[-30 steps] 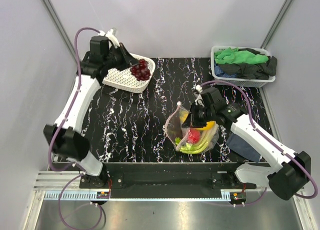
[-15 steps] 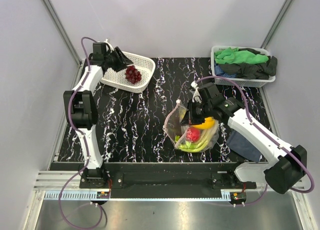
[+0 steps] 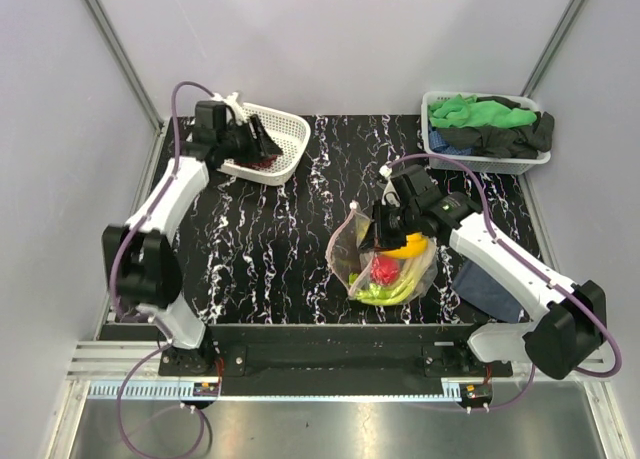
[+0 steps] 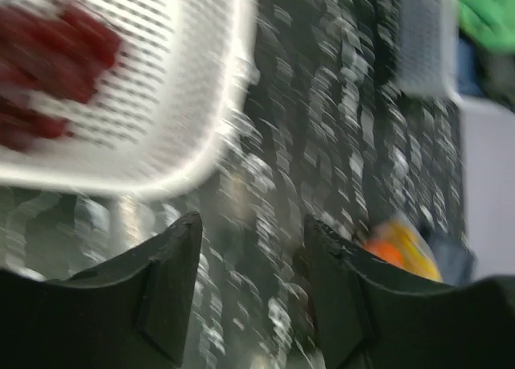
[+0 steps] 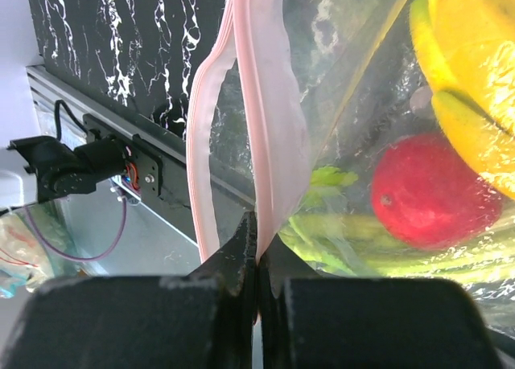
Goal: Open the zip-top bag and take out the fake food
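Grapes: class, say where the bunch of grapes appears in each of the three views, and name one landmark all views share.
Top view: the grapes lie in the white basket, far left of the table.
Left wrist view: blurred dark red patch at the top left, in the basket.
Right wrist view: not in it; the bag fills that picture.
Shared landmark: the black marbled table.

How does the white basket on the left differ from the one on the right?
The left basket holds only a grape bunch, much of its floor bare; the right basket is heaped with green and black cloths. The left basket sits skewed on the table; the right basket sits square to it. Both are white lattice plastic.
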